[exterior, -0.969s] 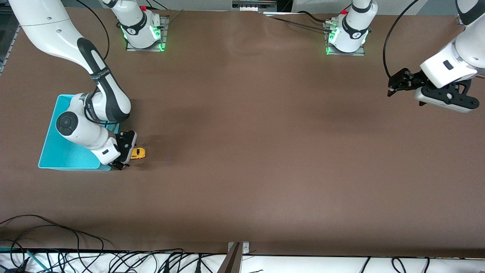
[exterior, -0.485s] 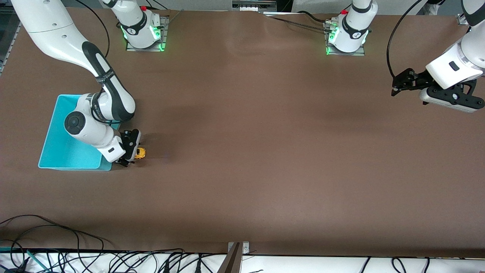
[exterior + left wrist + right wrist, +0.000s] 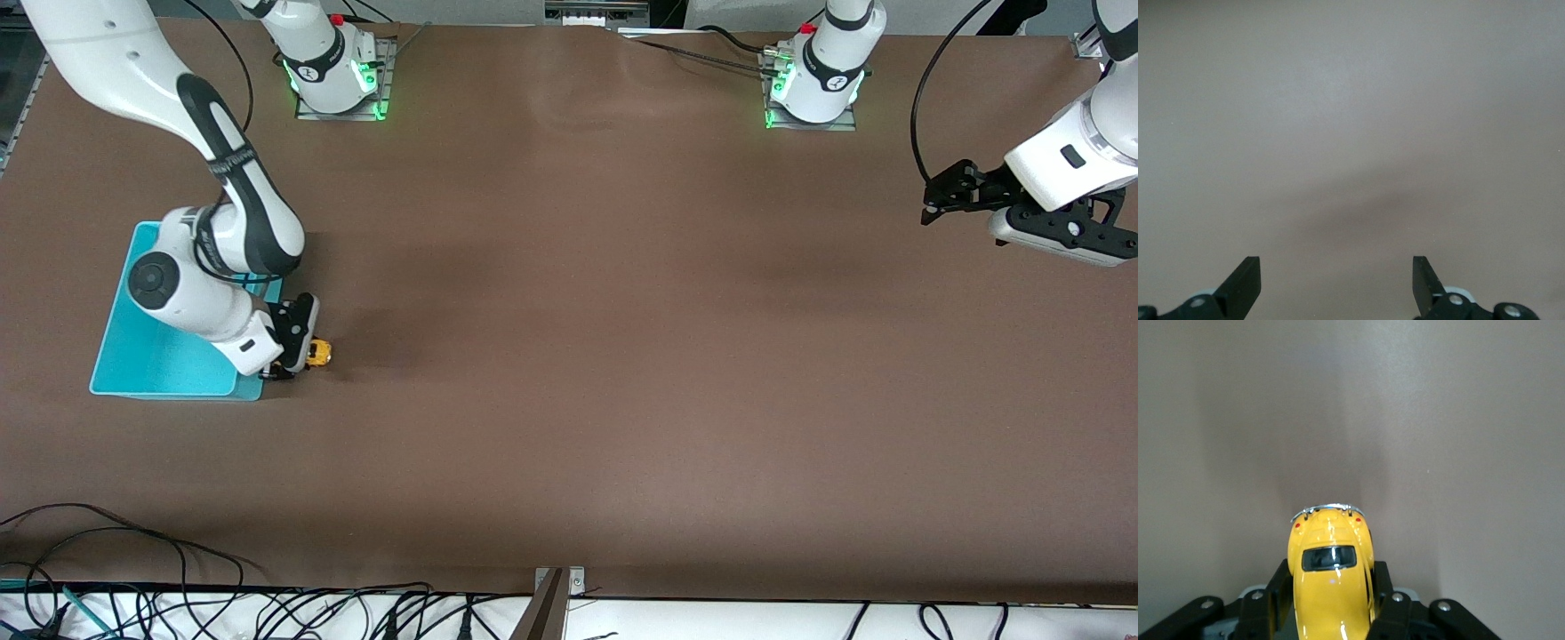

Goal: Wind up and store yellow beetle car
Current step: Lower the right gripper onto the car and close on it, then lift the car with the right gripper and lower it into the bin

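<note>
At the right arm's end of the brown bench (image 3: 569,356) a turquoise bin (image 3: 151,360) is sitting, with the right arm leaning over it. Just beside the bin's corner nearest the front camera, toward the left arm's end, the right end effector (image 3: 298,354) is clenching the yellow beetle car (image 3: 318,353), and the front view is not showing whether its wheels are touching the bench. In the right wrist view the car (image 3: 1331,577) is poking out between the two dark fingers (image 3: 1386,603), which are pressing against its sides, its dark window and chrome bumper facing away from the wrist. At the left arm's end of the bench, the left end effector (image 3: 935,197) is waiting in the air over bare bench, released and holding nothing, its fingertips (image 3: 1245,280) standing wide apart in the left wrist view.
</note>
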Robot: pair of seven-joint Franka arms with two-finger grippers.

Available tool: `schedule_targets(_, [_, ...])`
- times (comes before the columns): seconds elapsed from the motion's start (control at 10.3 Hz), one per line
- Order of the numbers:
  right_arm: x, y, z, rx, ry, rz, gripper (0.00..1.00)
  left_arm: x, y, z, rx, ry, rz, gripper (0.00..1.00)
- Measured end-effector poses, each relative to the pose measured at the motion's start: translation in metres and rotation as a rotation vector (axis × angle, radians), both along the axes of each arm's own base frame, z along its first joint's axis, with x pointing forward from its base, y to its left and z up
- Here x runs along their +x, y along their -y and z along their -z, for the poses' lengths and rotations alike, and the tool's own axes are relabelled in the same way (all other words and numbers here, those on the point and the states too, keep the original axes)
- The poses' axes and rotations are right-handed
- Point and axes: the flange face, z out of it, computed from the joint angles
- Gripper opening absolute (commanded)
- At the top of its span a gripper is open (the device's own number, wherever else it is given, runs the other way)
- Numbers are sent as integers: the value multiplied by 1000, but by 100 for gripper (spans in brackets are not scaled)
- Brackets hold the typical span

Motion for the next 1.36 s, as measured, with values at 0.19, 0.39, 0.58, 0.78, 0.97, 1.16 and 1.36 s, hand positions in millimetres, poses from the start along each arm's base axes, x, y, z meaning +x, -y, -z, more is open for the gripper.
schedule_targets(0.19, [-9, 11, -56, -15, -44, -23, 0, 1, -4, -18, -1, 25, -10, 100])
schedule_targets(0.39, [-21, 16, -103, -27, -89, -40, 0, 0, -8, -34, -2, 43, -17, 100])
schedule_targets(0.58, [-36, 42, -137, -25, -128, -107, 0, -2, -8, -38, -1, 34, -17, 100])
schedule_targets(0.78, [-46, 98, -148, -6, -136, -179, 0, -4, -8, -39, -1, 21, -17, 100])
schedule_targets(0.97, [-54, 141, -141, 16, -137, -251, 0, -4, -8, -39, -1, 19, -16, 100])
schedule_targets(1.16, [-55, 160, -128, 17, -107, -355, 0, -4, -7, -41, -1, 23, -15, 100])
schedule_targets(1.36, [-59, 172, -101, 7, -45, -450, 0, -4, -6, -43, -1, 27, -12, 100])
